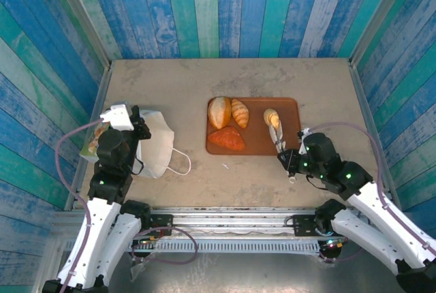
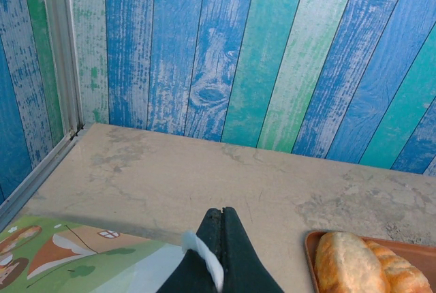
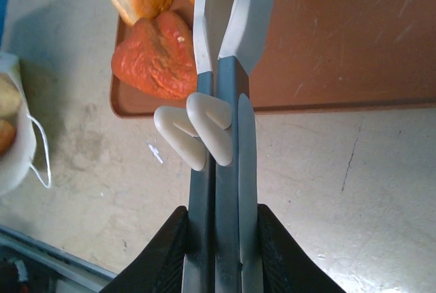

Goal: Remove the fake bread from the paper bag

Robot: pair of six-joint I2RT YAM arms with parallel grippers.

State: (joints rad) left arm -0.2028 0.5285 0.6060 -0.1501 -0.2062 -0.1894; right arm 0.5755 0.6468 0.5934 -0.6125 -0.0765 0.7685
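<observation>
My right pincer (image 3: 221, 255) is clenched around metal tongs (image 3: 225, 68), pressing their arms nearly together. The tips reach over the brown tray (image 1: 286, 140) to a small roll (image 1: 271, 115); I cannot tell if they grip it. Three more pieces of fake bread (image 1: 219, 112) lie on the tray. My left pincer (image 2: 221, 217) is clamped on the rim of the paper bag (image 1: 160, 144), probably steadying its mouth. Pastries (image 3: 5, 99) remain inside.

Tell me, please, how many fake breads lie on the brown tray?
4: a round roll far left, a ridged loaf beside it, a triangular piece near left, a small roll further right by the tongs. Others may be hidden in the paper bag.
</observation>
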